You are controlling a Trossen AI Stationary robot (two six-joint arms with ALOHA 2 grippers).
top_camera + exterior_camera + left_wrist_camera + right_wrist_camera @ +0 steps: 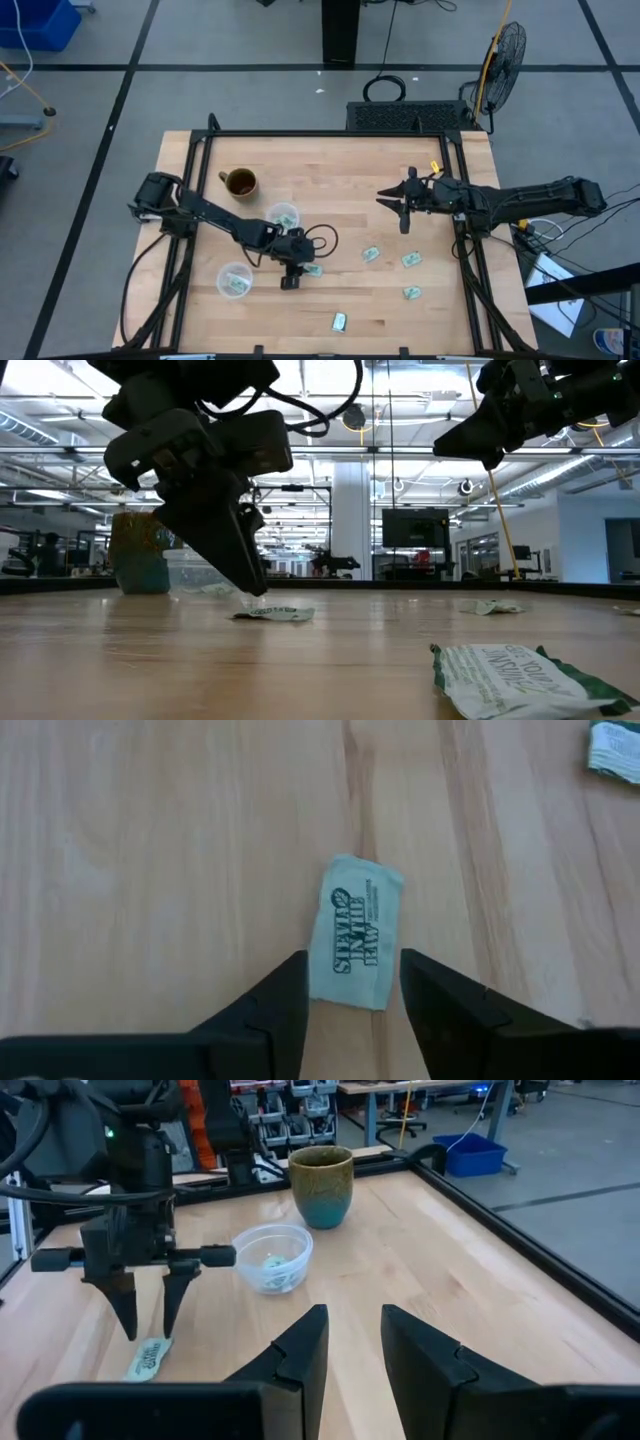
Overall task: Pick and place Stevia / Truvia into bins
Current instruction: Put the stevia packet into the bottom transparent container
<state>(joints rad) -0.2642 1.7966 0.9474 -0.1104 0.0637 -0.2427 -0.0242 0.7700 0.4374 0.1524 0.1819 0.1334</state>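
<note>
The left gripper (300, 272) points down at the table (330, 180) a little left of its middle, its two fingers (275, 1010) parted narrowly on either side of one Stevia sachet (356, 932) that lies flat on the wood; the fingertips stand beside the sachet's near end and the pictures do not show them pressing it. Two clear cups serve as bins: one cup (284, 216) sits just on the far side of that gripper and holds at least one sachet, and the other cup (235, 281) sits to the gripper's left, nearer the front edge, also with a sachet inside. Besides the one under the gripper, four more sachets lie loose on the right half of the table: one (371, 254) near the middle, one (411, 260) to its right, one (412, 293) nearer the front, and one (339, 321) close to the front edge. A brown mug (240, 182) stands on the far left, beyond the cups. The right gripper (395, 197) hangs above the far right part of the table, clear of the sachets, its fingers (300, 1350) a small gap apart and holding nothing.
</note>
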